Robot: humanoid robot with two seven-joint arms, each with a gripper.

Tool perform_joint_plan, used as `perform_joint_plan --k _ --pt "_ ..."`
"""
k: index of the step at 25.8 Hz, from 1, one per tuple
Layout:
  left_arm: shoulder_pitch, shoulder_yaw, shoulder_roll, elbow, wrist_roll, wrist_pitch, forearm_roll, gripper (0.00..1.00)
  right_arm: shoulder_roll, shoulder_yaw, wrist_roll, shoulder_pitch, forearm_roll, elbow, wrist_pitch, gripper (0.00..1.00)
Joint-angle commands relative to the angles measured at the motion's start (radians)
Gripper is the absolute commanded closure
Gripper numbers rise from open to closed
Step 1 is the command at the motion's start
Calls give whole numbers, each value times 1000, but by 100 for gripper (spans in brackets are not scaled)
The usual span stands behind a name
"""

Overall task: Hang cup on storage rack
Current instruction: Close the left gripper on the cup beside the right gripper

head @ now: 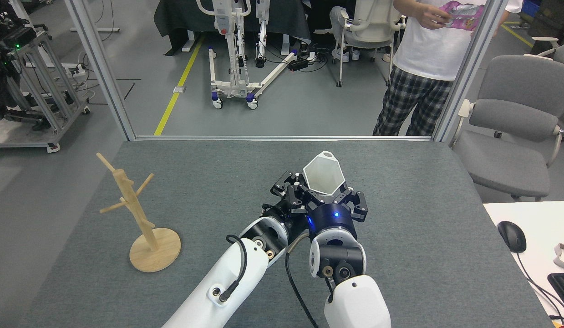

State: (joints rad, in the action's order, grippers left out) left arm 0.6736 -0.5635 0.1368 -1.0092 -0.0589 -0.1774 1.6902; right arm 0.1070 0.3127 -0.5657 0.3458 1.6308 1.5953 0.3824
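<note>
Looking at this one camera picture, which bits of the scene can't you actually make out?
Head view only:
- The cup's lower part and base: hidden behind the right gripper.
- The left gripper: crowded against the right one, so whether it touches or grips the cup is unclear.
- The storage rack's pegs on its far side: partly hidden by its own post.
- The person: cut off by the top edge and crossed by a metal frame post.
</note>
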Motion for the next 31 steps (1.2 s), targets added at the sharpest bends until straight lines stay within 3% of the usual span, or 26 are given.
perform_joint_plan --k 1,3,10,14,18,19,20,21,22,23,31 --pt "0 1 4 -17 36 3 2 1 2 -1 4 -1 0 -6 1 98" --pt "0 -1 3 -17 36 4 2 3 3 -1 6 -1 0 -20 4 98" --pt "-2 -1 -2 -17 31 7 3 36 10 -6 0 7 -15 -28 67 98" --pt "-2 -1 -8 -19 25 1 6 60 11 -6 -2 9 -54 -28 81 98" --pt "-5 -2 -9 -23 21 -4 8 93 11 -7 -2 10 -58 -28 90 96" --pt "-5 -4 -9 -23 21 -10 8 100 11 -4 -2 10 -58 -29 90 87" --pt "-6 -2 -9 -23 19 -17 8 100 10 -4 -2 10 -58 -31 90 67" --pt "-6 -2 -9 -23 19 -22 8 100 8 -3 0 12 -55 -34 92 36" --pt "-6 -2 -9 -23 19 -24 8 100 8 -4 0 12 -51 -37 93 14" --pt "-6 -2 -9 -23 19 -24 8 100 8 -4 3 13 -52 -40 98 1" --pt "-6 -1 -9 -23 19 -22 5 100 11 -14 26 18 -58 -40 90 1"
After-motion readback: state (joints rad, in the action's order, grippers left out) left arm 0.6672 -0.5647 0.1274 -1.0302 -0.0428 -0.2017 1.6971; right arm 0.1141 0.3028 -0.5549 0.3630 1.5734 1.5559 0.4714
